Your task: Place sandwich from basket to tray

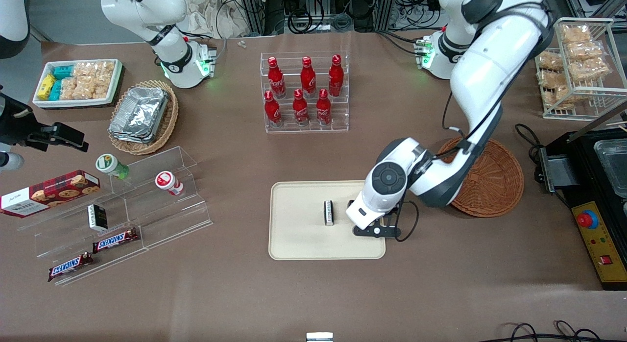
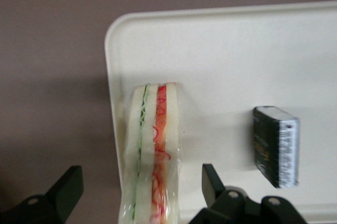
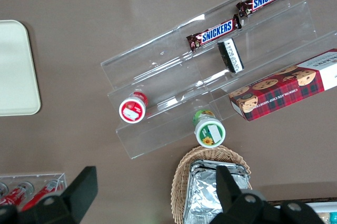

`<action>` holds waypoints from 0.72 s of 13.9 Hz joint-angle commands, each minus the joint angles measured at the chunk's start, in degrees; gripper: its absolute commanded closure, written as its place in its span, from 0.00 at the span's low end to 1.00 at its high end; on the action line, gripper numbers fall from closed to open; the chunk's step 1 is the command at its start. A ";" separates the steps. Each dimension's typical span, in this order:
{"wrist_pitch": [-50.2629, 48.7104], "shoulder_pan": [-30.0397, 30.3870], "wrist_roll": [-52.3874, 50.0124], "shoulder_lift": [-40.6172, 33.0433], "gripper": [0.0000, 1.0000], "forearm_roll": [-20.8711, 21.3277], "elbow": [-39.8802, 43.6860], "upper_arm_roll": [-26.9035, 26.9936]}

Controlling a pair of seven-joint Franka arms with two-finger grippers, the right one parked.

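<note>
The sandwich (image 2: 152,155) is white bread with a green line and a red-orange band along its cut edge. It lies on the cream-beige tray (image 1: 299,244), beside a small black packet (image 2: 276,146) with a white barcoded end. The black gripper (image 2: 142,195), jaws spread, straddles the sandwich. The basket (image 1: 494,185) is reddish-brown woven wicker. The desk (image 1: 313,293) is plain brown.

Sandwich (image 2: 152,155) on tray (image 1: 299,246), under open claw (image 1: 376,230)

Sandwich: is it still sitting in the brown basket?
No, the sandwich stands on the tray, between the open claw fingers.
</note>
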 commanded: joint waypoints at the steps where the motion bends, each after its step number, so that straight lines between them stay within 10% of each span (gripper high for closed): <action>1: -4.45 0.87 0.26 -12.32 0.00 -6.42 -3.72 0.47; 10: -23.36 0.52 26.35 -39.23 0.00 -23.22 -8.73 21.27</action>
